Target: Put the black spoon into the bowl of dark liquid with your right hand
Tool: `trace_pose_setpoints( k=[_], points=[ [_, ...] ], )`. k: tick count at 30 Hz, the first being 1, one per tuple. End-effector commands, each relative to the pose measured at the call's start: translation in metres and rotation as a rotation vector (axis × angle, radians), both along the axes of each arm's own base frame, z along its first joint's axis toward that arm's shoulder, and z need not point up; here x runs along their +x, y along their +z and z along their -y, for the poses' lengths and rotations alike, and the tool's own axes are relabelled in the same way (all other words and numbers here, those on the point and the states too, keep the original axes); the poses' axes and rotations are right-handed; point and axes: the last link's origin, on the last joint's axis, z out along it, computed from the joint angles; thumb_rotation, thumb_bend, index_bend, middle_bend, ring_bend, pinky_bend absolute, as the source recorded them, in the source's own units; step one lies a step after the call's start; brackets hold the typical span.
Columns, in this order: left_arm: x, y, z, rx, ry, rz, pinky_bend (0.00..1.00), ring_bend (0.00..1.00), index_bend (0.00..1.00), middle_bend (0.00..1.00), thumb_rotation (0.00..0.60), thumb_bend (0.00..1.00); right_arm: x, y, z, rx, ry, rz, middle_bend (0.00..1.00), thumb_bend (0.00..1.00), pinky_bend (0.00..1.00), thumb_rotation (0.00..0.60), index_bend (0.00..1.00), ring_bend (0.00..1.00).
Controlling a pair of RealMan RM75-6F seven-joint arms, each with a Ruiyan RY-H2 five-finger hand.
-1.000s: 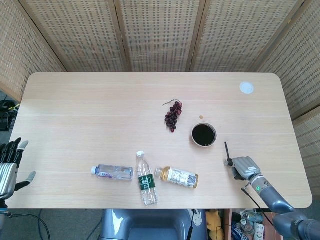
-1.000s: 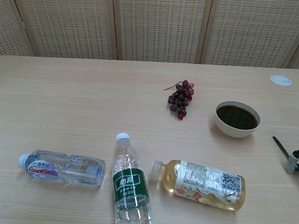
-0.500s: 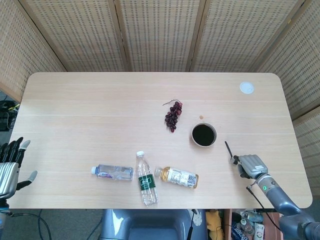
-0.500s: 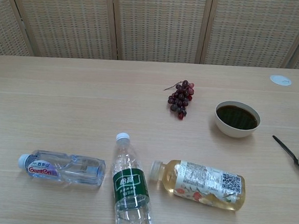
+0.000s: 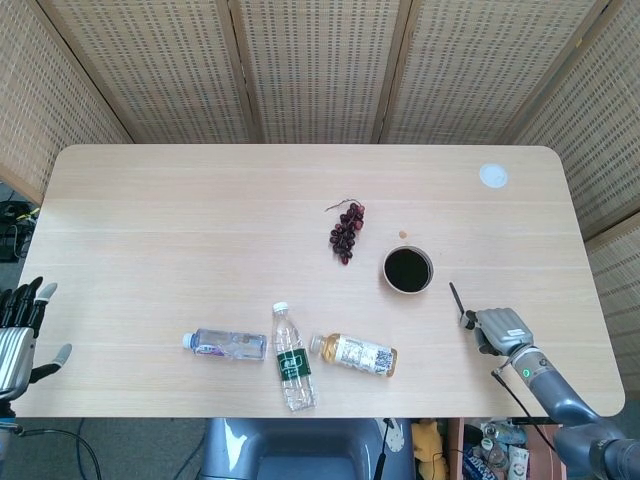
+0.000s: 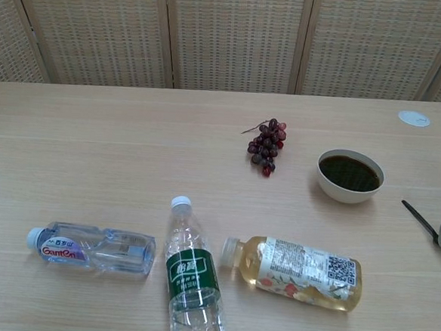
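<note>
On the long pale wooden table [image 5: 200, 200], the white bowl of dark liquid [image 5: 408, 270] is untouched. The right hand [image 5: 498, 329] has been shifted slightly rightward; the thin black spoon [image 5: 456, 300] seems grasped at its near end, though contact is unclear. Lifting remains.

— What's on the desk [image 5: 200, 220]?
— Three bottles [image 5: 293, 357] lying near the front edge, grapes [image 5: 346, 231], a bowl of dark liquid [image 5: 408, 270], a black spoon [image 5: 456, 302], a white disc [image 5: 493, 176].
</note>
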Motion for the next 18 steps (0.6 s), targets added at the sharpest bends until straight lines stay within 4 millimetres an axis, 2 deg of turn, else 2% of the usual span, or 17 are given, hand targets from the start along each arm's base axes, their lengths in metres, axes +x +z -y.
trace_pose_setpoints(
  k=[1, 18],
  points=[
    [0.000, -0.001, 0.000, -0.001, -0.001, 0.000, 0.00, 0.00, 0.02, 0.00, 0.600, 0.29, -0.002, 0.000, 0.000, 0.000, -0.005, -0.003, 0.98, 0.95, 0.99, 0.600, 0.37, 1.00],
    [0.002, -0.001, 0.003, 0.006, 0.001, -0.002, 0.00, 0.00, 0.02, 0.00, 0.600, 0.29, -0.018, 0.001, 0.002, -0.010, -0.028, -0.025, 0.98, 0.95, 0.99, 0.600, 0.39, 1.00]
  ],
)
